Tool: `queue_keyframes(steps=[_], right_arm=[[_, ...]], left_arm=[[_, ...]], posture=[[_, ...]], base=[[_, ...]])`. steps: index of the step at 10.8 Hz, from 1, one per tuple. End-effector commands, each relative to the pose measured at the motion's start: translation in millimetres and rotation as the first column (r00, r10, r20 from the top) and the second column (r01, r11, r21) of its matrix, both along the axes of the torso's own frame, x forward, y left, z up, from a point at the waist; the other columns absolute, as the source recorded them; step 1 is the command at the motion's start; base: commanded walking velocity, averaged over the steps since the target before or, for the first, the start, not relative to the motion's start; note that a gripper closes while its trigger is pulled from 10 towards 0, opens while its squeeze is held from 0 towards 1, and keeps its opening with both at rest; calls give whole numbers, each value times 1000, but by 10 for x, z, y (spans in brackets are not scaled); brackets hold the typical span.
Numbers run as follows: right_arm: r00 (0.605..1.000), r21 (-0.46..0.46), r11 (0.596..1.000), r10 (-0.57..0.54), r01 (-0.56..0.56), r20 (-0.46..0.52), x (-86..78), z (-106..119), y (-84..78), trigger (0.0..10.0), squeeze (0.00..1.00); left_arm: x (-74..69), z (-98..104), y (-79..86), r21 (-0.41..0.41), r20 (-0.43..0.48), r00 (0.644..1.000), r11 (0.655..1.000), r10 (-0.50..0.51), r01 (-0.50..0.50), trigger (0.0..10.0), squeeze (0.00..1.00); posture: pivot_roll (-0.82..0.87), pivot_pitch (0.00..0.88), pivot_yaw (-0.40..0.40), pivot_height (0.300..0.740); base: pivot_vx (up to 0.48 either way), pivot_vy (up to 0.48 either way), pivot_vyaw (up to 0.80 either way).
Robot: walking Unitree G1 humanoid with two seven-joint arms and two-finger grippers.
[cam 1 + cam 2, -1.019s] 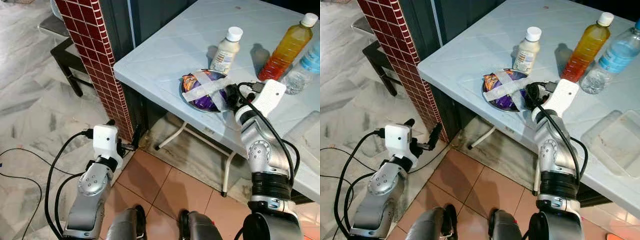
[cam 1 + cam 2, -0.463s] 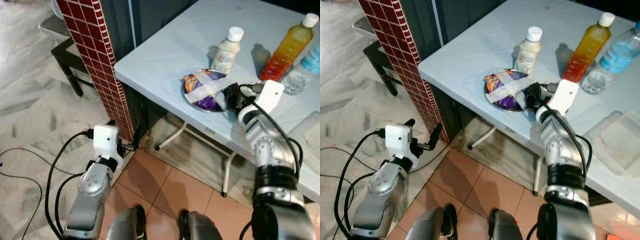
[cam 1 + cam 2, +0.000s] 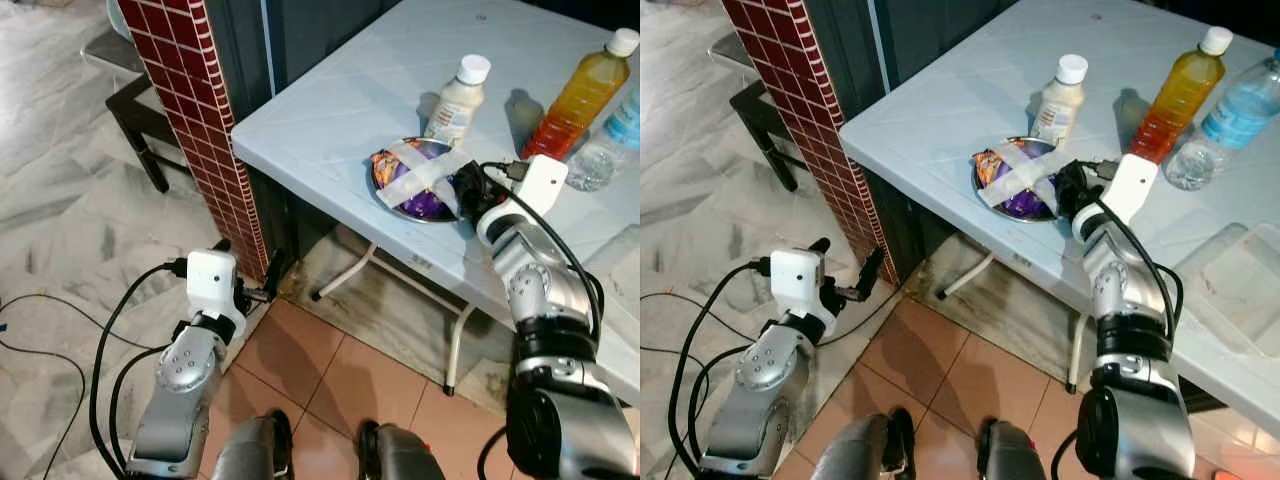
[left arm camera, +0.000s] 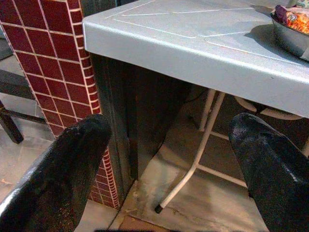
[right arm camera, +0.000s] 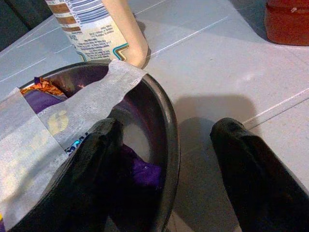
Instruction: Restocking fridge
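I see the bowl (image 3: 425,180) on the counter (image 3: 340,110), with a cream bottle (image 3: 453,100) at its 1 o'clock. My right gripper (image 5: 166,164) is open, one finger (image 5: 96,159) inside the rim and one outside; it may be touching. My left gripper (image 4: 159,164) hangs open by the brick post (image 3: 190,110).

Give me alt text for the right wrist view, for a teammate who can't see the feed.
The right gripper is open with its two black fingers astride the rim of a dark metal bowl, one inside and one outside. The bowl holds a purple snack packet under white tape strips; a cream bottle stands behind it on the pale table.
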State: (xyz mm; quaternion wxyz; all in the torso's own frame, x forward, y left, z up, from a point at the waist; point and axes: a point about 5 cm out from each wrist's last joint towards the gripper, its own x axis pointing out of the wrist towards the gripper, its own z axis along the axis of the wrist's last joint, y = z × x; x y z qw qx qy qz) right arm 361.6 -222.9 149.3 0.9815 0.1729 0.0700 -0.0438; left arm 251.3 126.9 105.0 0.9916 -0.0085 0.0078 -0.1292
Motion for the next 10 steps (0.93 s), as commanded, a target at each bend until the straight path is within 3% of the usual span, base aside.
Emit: queue_keyframes(steps=[1, 6, 10], right_arm=[[993, 57, 998, -26, 32, -113, -56, -232, -14, 0, 0], [981, 247, 963, -64, 109, -184, -91, -358, 148, 0, 0], [970, 298, 942, -89, 156, -228, -109, -410, 153, 0, 0]], left_arm=[[-22, -9, 8, 7, -6, 1000, 1000, 1, -1, 10000, 0], [-10, -5, 4, 5, -1, 1000, 1000, 0, 0, 10000, 0], [-14, -3, 17, 9, 3, 1000, 1000, 2, -2, 10000, 0]], posture=[[36, 160, 31, 740], [32, 160, 27, 740], [37, 153, 26, 740]], base=[[0, 0, 0], [0, 0, 0], [0, 0, 0]])
